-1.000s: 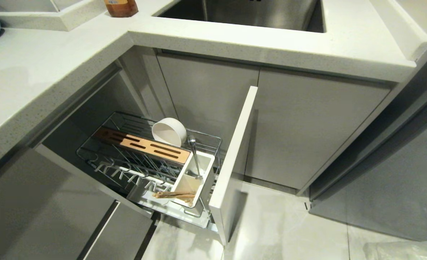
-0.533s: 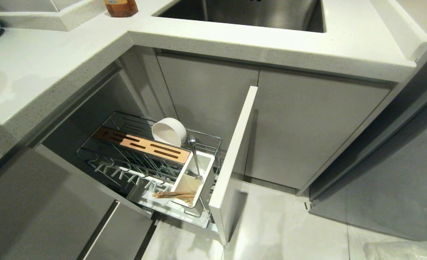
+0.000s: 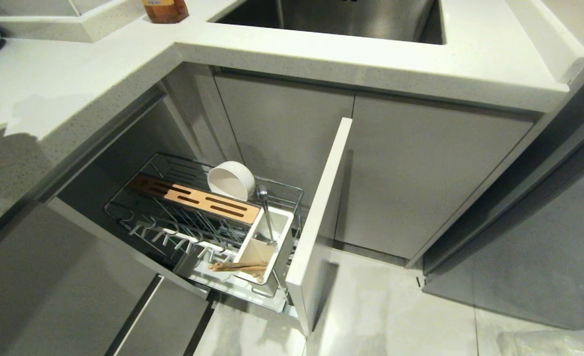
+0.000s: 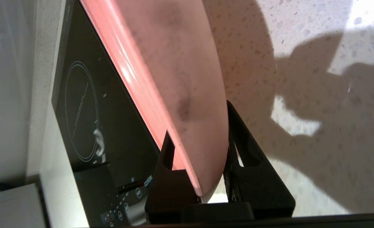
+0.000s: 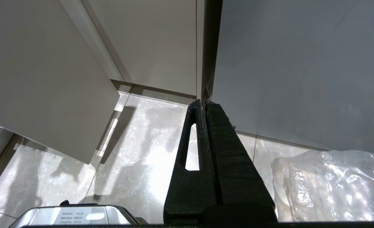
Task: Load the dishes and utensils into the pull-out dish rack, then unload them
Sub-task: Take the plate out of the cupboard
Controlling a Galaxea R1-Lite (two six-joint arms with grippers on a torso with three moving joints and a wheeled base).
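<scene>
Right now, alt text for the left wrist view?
The left pincer grips the rim of the pink plate, held on edge above a speckled white counter. A black cooktop lies beside it.

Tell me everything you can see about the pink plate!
The pink plate is smooth, glossy and salmon-pink, with a raised rim catching the light. Only part of it shows, and only in the left wrist view. It is tilted on edge, not lying flat. The left gripper holds it, one black finger on each face, pinching its edge. Behind it lie the speckled counter and a black cooktop; whether it touches them cannot be told.
</scene>
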